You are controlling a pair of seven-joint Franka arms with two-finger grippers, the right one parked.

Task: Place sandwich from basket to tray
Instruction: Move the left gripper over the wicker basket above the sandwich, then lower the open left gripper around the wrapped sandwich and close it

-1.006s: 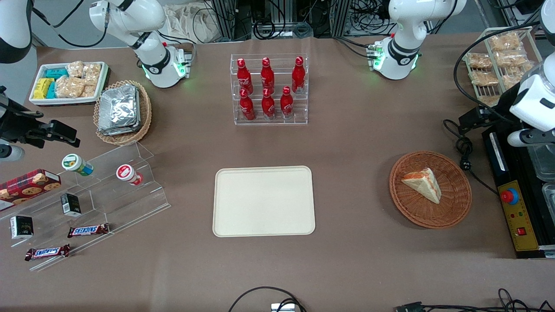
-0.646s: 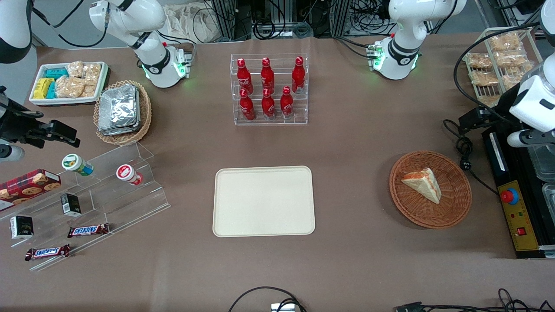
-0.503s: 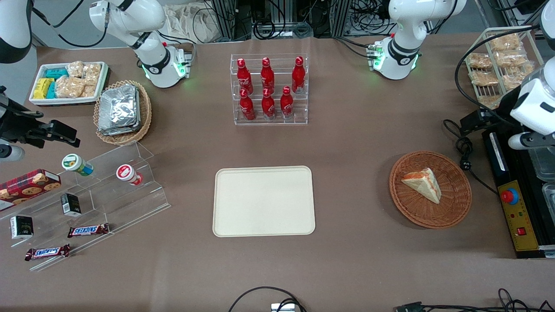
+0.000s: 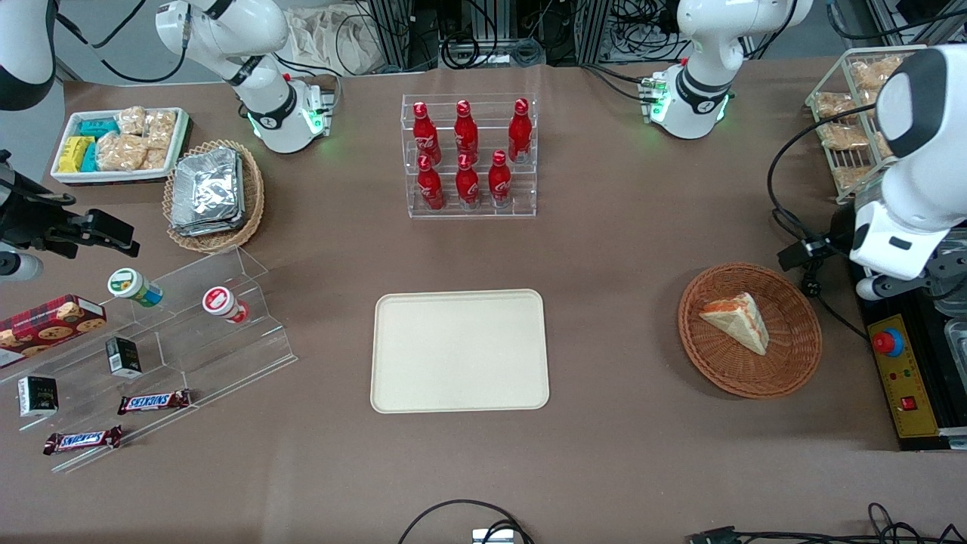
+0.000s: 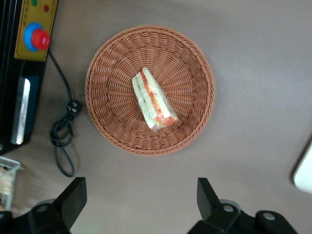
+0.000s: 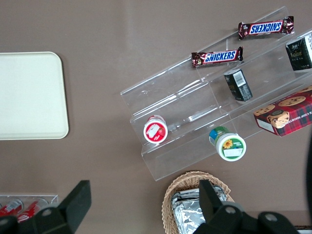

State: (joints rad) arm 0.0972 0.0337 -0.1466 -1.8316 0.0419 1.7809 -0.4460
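Note:
The sandwich (image 4: 736, 323) (image 5: 154, 103), a pale wedge with red, orange and green filling, lies in the round reddish-brown wicker basket (image 4: 793, 359) (image 5: 109, 112). The cream tray (image 4: 459, 351) sits bare mid-table, toward the parked arm's end from the basket; only its corner (image 5: 304, 171) shows in the left wrist view. My left gripper (image 5: 139, 195) hangs open high over the table beside the basket, with nothing between its fingers (image 5: 73, 197). In the front view its white wrist (image 4: 895, 242) is above the table's working-arm end, just outside the basket rim.
A black control box with a red stop button (image 4: 888, 341) and a coiled cable with plug (image 4: 808, 283) lie close beside the basket. A clear rack of red bottles (image 4: 468, 155) stands farther from the front camera than the tray. A wire rack of snack bags (image 4: 861, 113) stands at the working-arm end.
The left arm has swung from the table's edge toward the basket, its wrist now nearer to the front camera and closer to the rim. Sandwich, basket and tray have not moved.

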